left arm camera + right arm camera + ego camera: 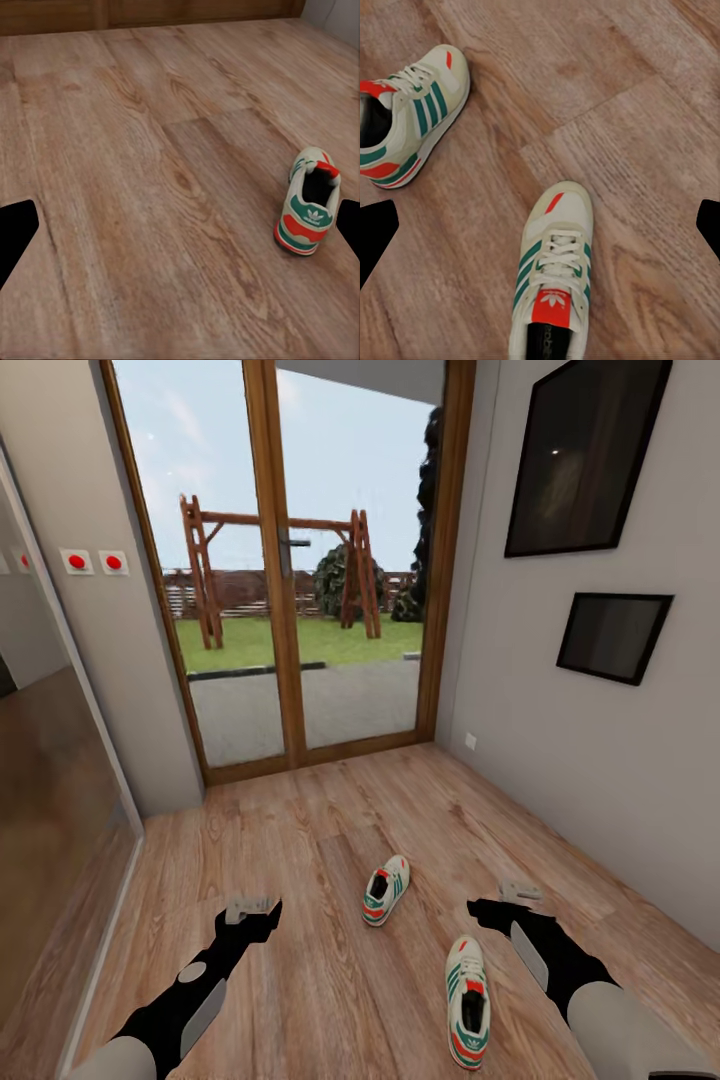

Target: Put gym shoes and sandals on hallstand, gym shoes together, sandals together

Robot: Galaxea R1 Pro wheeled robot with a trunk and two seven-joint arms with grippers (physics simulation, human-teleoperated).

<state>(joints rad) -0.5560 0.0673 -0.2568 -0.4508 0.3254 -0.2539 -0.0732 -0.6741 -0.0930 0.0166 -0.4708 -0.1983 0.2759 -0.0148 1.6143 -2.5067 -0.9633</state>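
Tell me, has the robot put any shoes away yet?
Not yet. Both sneakers lie apart on the wood floor: the farther sneaker between the arms, the nearer sneaker by the right arm. The left tool and right tool hover open and empty, so nothing is in hand. Left to do: lift both sneakers, find the sandals and rack, and pair everything up.

Right wrist view: nearer gym shoe (551, 262) heel cut off at frame edge — farther gym shoe (409, 112) heel also cropped. Both arms' upper parts leave head view.
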